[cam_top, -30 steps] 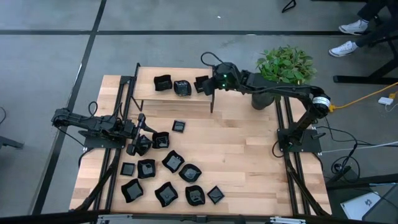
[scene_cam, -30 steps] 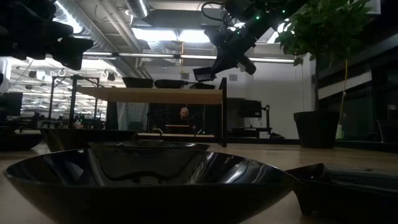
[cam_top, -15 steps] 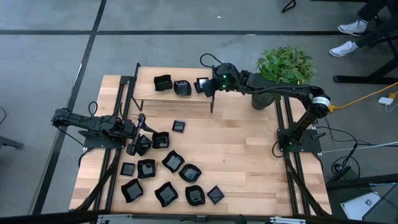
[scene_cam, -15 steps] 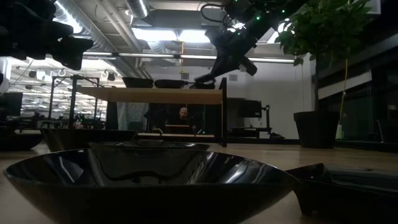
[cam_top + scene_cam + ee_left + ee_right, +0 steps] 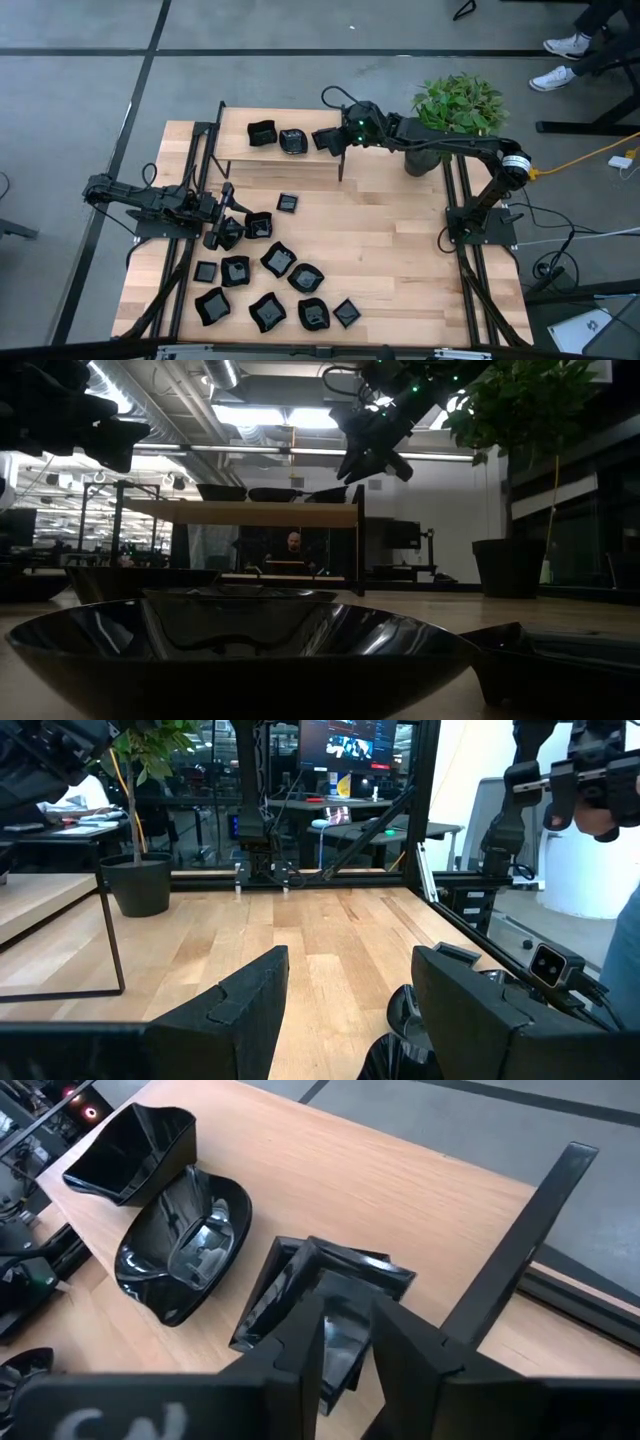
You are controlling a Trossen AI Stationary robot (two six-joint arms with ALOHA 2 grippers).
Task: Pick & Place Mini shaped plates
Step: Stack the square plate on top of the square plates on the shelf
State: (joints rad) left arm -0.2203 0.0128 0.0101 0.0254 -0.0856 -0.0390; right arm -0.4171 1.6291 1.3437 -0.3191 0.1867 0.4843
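Four mini shaped plates lie on the raised wooden shelf [image 5: 290,162] at the table's far side: a deep square one [image 5: 135,1142], a wavy one [image 5: 185,1240] and a flat square one [image 5: 320,1295] on top of another square one. My right gripper [image 5: 347,1350] hovers open just over the flat square plate's near rim, slanting down at the shelf's right end. The plate sits slightly tilted on the other square plate. My left gripper [image 5: 350,1010] waits open and level at the table's left side, beside several more black plates [image 5: 278,260]. My right gripper's open fingers [image 5: 300,1350] stand on either side of the flat square plate's near rim [image 5: 345,1335], coming from above at a slant. Whether they touch the rim I cannot tell. The plate rests on the other square plate.
The shelf's black upright post [image 5: 520,1250] stands close beside my right gripper. A potted plant [image 5: 455,105] sits at the table's far right corner. Bare wood [image 5: 400,250] spreads over the table's middle and right.
My right gripper has opened while staying in place over the shelf's right end. The flat square plate, first held clear above the shelf, has dropped onto another square plate and now lies there slightly tilted.
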